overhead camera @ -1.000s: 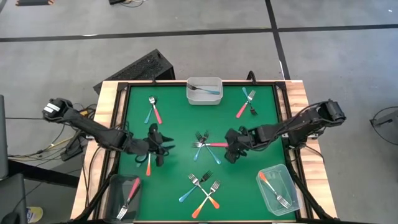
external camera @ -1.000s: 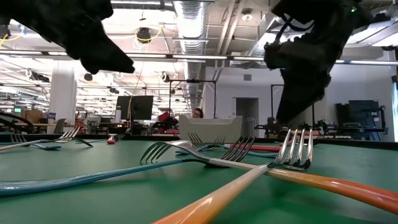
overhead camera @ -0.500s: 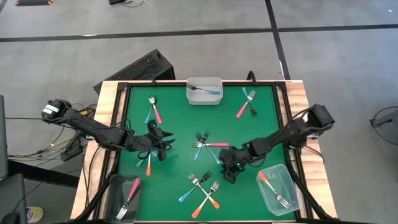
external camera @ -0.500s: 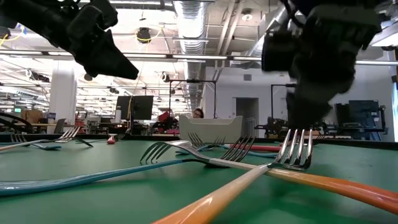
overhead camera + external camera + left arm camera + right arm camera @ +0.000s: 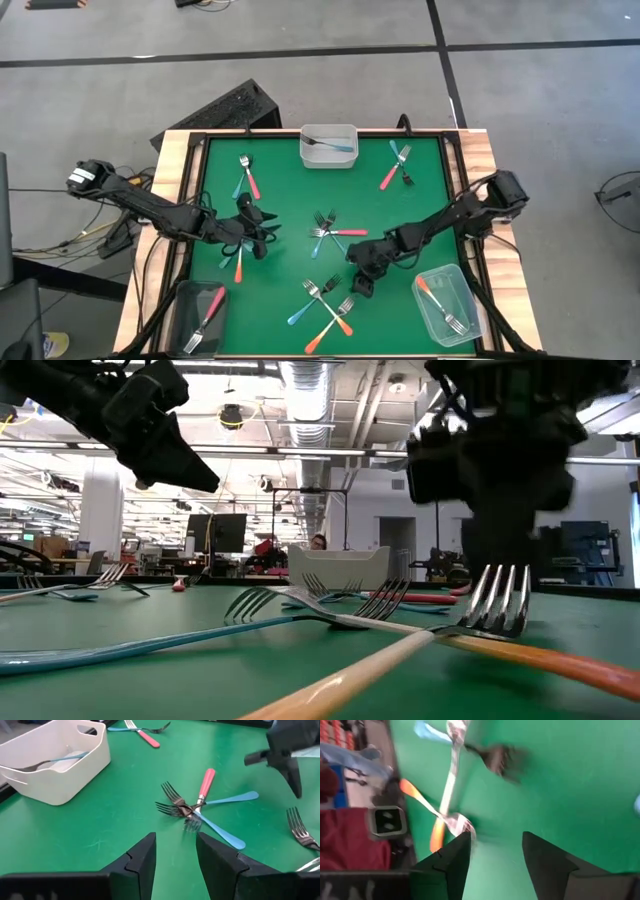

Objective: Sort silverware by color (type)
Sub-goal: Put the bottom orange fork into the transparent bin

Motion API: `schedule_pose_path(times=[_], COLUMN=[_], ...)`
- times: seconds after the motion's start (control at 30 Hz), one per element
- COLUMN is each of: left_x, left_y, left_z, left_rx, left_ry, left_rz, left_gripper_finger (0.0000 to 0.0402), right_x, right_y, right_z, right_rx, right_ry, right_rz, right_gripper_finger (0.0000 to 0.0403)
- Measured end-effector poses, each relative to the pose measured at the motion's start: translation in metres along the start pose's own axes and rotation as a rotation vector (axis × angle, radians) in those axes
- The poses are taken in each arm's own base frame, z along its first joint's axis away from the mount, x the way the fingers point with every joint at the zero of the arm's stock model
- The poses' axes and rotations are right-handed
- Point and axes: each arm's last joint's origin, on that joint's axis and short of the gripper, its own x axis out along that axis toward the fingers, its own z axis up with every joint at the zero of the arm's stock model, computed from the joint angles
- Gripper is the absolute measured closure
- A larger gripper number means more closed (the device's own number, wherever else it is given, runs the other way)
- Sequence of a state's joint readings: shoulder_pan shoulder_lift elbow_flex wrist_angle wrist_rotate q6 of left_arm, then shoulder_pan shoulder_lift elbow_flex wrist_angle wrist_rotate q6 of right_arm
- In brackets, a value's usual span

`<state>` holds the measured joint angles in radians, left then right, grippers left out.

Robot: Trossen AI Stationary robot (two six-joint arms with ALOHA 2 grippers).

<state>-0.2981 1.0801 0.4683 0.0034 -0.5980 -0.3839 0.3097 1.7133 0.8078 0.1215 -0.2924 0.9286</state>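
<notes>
Several forks (image 5: 330, 232) scattered across green table (image 5: 290, 200).

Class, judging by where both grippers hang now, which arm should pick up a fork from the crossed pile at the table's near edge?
Probably the right. Its open gripper hovers right beside the crossed forks, while the left gripper sits farther off, over the table's left side.

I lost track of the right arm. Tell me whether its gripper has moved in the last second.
Yes. In the high view the right gripper has moved from beside the middle forks toward the crossed forks near the table's front edge.
</notes>
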Motion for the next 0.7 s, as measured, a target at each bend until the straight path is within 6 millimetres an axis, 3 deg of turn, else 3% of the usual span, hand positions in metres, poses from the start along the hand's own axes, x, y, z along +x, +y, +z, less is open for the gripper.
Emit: schedule_pose_path(times=[0.17,0.43,0.7], left_x=[0.0,0.0,0.0], left_y=[0.0,0.0,-0.001], left_z=[0.0,0.0,0.001], left_rx=[-0.002,-0.029,-0.04], left_ry=[0.004,0.004,-0.007], left_rz=[-0.01,-0.011,-0.012], left_gripper_finger=[0.0275,0.0275,0.0275], right_x=[-0.008,0.007,0.008], right_y=[0.003,0.005,0.014], right_z=[0.003,-0.016,-0.017], right_rx=[-0.014,-0.034,-0.037], right_ry=[-0.013,0.073,0.035], right_rz=[0.006,-0.001,0.04], right_gripper_finger=[0.019,0.019,0.0192])
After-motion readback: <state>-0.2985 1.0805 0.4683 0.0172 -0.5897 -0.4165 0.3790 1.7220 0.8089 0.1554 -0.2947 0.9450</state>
